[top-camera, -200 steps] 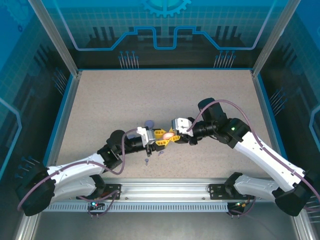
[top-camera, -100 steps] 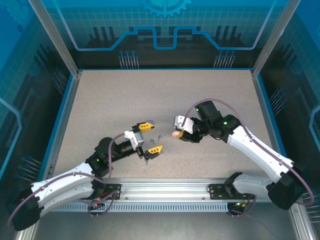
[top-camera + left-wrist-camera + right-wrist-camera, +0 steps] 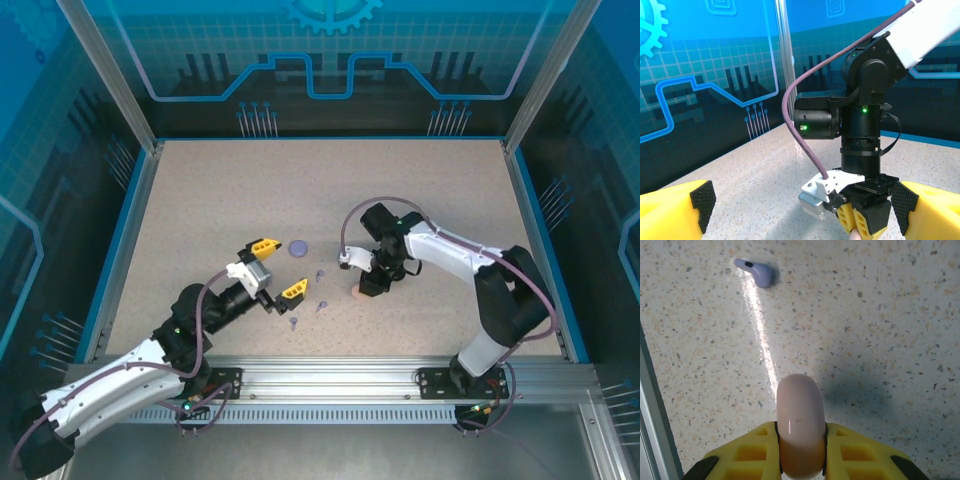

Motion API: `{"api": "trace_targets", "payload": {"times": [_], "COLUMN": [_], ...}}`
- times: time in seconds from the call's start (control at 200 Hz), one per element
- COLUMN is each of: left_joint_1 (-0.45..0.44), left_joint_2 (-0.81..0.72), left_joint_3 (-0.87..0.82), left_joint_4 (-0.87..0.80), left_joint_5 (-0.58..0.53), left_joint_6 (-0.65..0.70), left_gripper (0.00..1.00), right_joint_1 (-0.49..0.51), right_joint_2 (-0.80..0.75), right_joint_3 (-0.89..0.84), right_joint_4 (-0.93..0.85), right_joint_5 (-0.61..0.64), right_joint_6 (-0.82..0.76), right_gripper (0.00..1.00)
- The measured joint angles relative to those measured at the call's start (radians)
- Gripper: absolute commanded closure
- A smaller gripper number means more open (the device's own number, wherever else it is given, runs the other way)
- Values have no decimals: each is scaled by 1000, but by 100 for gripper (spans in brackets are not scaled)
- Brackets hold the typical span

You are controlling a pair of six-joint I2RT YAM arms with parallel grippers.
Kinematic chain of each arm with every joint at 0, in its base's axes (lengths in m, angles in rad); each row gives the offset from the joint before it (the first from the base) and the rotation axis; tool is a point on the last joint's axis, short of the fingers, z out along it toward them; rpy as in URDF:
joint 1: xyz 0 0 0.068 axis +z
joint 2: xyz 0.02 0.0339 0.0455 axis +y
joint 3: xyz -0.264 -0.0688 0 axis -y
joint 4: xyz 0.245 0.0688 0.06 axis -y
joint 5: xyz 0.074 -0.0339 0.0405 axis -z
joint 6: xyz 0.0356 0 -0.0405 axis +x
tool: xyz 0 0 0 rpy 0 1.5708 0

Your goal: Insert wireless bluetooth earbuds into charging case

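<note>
My right gripper (image 3: pixel 360 291) points straight down at the table, shut on a pink rounded charging case (image 3: pixel 800 422) held edge-on between its yellow fingers (image 3: pixel 745 456). The left wrist view shows that gripper (image 3: pixel 862 220) from the side, the case's tip (image 3: pixel 855 235) just below it. My left gripper (image 3: pixel 279 267) is open and holds nothing, a short way left of the right one. Three lavender earbuds lie loose between them (image 3: pixel 320 273), (image 3: pixel 322 306), (image 3: pixel 293 322). One lavender earbud (image 3: pixel 756 271) lies ahead of the pink case.
A lavender round disc case (image 3: pixel 299 247) lies flat just beyond the left gripper's far finger (image 3: pixel 264 244). The speckled table (image 3: pixel 420 190) is bordered by a blue rim and aluminium posts. A metal rail (image 3: pixel 330 385) runs along the near edge.
The two grippers were together on the pink case; the left let go, opened and drew back to the left. The right swung the case downward toward the table.
</note>
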Motion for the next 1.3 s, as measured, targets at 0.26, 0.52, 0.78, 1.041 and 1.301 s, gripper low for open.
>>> {"api": "trace_targets", "payload": {"times": [0.26,0.52,0.78,1.041,1.301], "left_joint_1": [0,0,59,296,529], "left_joint_2": [2,15,47,53,66], "left_joint_3": [0,0,8,63,106], "left_joint_4": [-19,-24,-106,-233,-394], "left_joint_5": [-19,-48,-120,-132,-134], "left_joint_6": [0,2,-15,-201,-450], "left_gripper": [6,2,1,1,1], "right_joint_1": [-66,-93,-95,-59,35], "right_joint_2": [128,147,87,-24,47], "right_joint_3": [66,80,109,173,268], "right_joint_4": [-61,-85,-81,-12,115], "right_joint_5": [-10,9,99,156,142], "right_joint_6": [28,76,92,5,-203], "right_gripper": [79,53,33,17,6]}}
